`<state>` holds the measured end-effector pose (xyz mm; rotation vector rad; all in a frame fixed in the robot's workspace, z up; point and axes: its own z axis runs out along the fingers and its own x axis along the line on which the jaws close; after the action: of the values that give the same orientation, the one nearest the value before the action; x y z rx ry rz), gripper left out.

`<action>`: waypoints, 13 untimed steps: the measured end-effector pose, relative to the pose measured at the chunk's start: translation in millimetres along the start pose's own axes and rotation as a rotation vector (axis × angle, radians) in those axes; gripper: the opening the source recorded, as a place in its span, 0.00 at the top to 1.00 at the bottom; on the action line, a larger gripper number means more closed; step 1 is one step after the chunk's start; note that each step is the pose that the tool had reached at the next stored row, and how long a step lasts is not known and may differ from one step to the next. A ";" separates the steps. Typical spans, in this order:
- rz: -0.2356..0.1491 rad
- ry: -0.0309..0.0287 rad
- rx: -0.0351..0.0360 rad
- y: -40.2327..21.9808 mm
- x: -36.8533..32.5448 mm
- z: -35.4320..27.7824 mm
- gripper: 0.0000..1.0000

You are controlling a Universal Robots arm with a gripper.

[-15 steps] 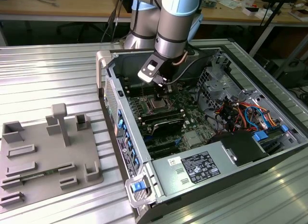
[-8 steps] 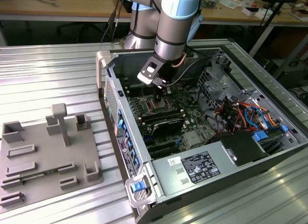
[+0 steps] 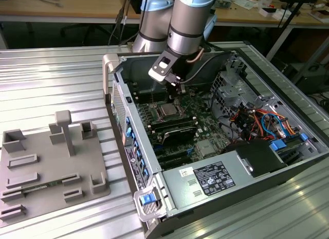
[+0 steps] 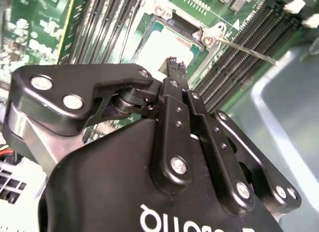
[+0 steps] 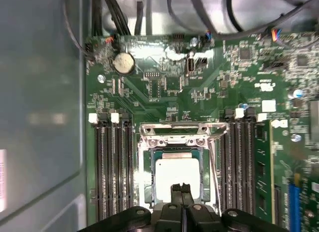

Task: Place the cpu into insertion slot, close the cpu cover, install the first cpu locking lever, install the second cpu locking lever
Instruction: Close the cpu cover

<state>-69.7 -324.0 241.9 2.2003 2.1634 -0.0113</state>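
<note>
Over the cpu (image 5: 174,169), the closed gripper (image 5: 180,187) hides one of its edges.

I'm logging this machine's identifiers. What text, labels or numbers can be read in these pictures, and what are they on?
Nothing reads whole.
The power supply label: print too small.
The sticker on the case's side: too small.
White lettering on the gripper body: upside down, cut off at the picture's edge.
White markings on the circuit board: blurred.
</note>
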 end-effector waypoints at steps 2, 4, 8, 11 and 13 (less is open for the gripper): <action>0.000 0.0000 0.0001 0.8 -0.3 -6.4 0.89; 0.000 0.0000 0.0002 1.7 -0.6 -14.9 0.89; 0.000 -0.0001 0.0008 3.5 -1.1 -26.8 0.89; 0.000 0.0000 0.0017 7.3 -1.2 -29.9 0.89; 0.000 -0.0001 0.0028 11.8 -1.1 -30.7 0.89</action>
<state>-59.0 -324.0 273.0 2.2017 2.1647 -0.0145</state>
